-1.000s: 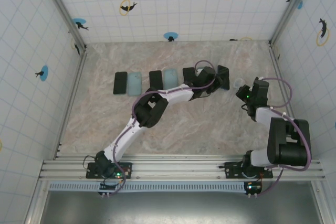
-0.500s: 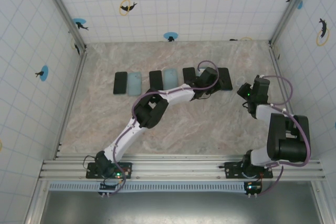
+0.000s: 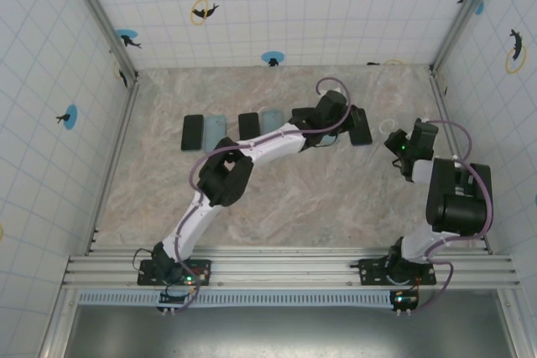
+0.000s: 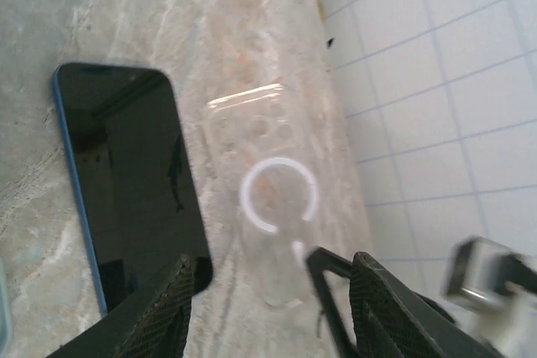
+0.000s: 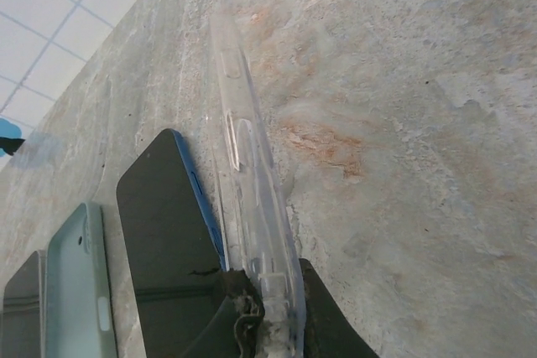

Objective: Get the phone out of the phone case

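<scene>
- The left gripper [image 4: 273, 291] stands open in the lower part of the left wrist view, its two dark fingers [image 4: 168, 312] well apart and holding nothing.
- The right gripper [image 5: 273, 324] is closed on the case [image 5: 252, 199], pinching its near end at the bottom edge of the right wrist view.
- The case is clear plastic. In the right wrist view it stands tilted on its long edge and runs from bottom centre toward the upper left.
- In the left wrist view the case shows a white ring at mid-frame, and its lower end lies between the left fingers without touching them.
- The phone [image 4: 126, 182] is out of the case. It lies flat on the table [image 3: 294, 199], dark screen up, with a blue rim.
- The phone is just left of the case in both wrist views; whether they touch I cannot tell.
- In the top view the phone sits right of upper centre, beside the left arm's tip.
- A green case [image 5: 80, 282] lies flat at lower left of the right wrist view, near the phone.
- A row [image 3: 247, 126] of other phones and cases runs leftward across the top view.
</scene>
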`<state>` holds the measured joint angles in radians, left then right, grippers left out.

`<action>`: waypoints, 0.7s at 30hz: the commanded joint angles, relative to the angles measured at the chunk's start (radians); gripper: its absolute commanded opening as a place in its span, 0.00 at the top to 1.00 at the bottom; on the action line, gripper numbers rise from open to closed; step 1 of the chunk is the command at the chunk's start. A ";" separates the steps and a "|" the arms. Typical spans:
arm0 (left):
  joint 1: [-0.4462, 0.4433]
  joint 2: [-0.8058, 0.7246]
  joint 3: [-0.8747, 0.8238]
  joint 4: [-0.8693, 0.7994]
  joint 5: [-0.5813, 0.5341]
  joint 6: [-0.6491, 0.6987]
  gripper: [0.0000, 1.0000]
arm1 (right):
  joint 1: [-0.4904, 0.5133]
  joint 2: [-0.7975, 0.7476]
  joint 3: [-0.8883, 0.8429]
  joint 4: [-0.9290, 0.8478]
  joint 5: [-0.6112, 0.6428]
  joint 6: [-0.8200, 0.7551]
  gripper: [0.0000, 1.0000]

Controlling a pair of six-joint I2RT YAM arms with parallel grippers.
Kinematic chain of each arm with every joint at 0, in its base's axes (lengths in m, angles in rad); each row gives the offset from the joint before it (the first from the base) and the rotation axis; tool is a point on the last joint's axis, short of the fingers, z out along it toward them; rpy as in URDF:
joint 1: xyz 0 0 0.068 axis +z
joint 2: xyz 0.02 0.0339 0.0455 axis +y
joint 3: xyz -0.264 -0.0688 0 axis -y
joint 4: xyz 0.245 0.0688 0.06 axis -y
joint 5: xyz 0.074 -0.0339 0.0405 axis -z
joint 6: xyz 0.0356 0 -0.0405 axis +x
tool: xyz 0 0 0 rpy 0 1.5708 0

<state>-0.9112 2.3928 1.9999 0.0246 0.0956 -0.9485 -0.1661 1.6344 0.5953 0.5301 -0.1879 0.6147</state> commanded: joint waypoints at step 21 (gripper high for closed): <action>0.084 -0.596 -0.630 0.084 -0.033 0.218 0.20 | -0.027 0.052 0.145 -0.156 0.045 -0.144 0.47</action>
<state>-0.8444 1.8729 1.4021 0.1123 0.0952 -0.8024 -0.1864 1.7367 0.6975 0.4576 -0.2127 0.5426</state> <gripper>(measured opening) 0.789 0.527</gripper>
